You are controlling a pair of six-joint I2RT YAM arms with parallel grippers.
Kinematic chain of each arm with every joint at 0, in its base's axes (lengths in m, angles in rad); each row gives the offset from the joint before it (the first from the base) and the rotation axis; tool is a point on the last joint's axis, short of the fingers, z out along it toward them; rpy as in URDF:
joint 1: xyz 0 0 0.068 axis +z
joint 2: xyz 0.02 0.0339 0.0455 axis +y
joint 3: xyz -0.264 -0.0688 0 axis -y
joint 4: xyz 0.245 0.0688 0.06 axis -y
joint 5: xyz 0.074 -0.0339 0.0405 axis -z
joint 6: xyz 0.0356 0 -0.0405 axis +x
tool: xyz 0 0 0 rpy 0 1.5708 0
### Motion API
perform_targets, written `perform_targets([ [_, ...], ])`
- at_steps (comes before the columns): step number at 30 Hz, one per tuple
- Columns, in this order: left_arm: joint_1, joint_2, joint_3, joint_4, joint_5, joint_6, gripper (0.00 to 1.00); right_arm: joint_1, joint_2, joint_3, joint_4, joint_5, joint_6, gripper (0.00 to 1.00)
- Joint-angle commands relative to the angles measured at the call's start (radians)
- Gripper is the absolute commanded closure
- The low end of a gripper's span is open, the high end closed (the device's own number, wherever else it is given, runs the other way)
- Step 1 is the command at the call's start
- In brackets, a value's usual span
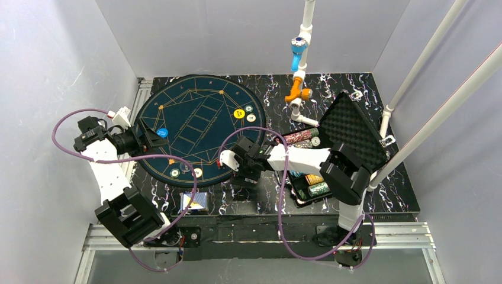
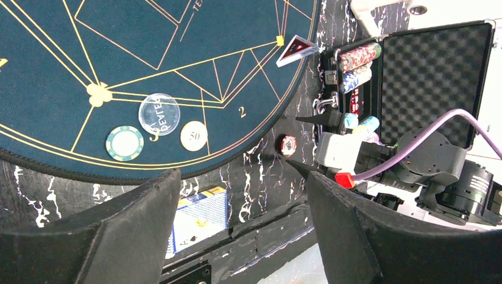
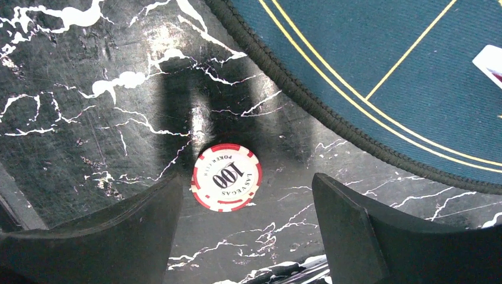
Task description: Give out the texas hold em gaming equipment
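Observation:
A red-and-white 100 chip (image 3: pixel 226 177) lies flat on the marble table just outside the round blue mat (image 1: pixel 198 127). My right gripper (image 3: pixel 247 180) hovers open over it, the chip nearer its left finger, untouched. The left wrist view shows the same chip (image 2: pixel 288 144) in front of that gripper's tips. Near the mat's front edge lie a green-edged chip (image 2: pixel 125 143), a clear dealer disc (image 2: pixel 158 114) and a pale 50 chip (image 2: pixel 193 135). A yellow chip (image 1: pixel 239 113) and two whitish chips (image 1: pixel 251 118) lie on the mat's right part. My left gripper (image 1: pixel 158 137) is open and empty above the mat's left side.
An open black foam-lined case (image 1: pixel 355 133) stands at the right with rows of chips (image 1: pixel 312 180) in it. A blue-backed card pack (image 1: pixel 194 202) lies by the table's front edge. One card (image 2: pixel 296 49) rests at the mat's rim. White pipes (image 1: pixel 302 65) rise at the back.

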Motion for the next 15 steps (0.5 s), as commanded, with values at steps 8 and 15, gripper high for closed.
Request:
perform_targets([
  [8,0.005,-0.026,0.002,-0.009,0.038,0.005,0.24,0.009,0.041,0.051,-0.002,-0.032,-0.003,0.19],
  [15,0.005,-0.013,0.006,-0.008,0.035,0.004,0.24,0.010,0.059,0.069,-0.012,-0.046,-0.002,0.35],
])
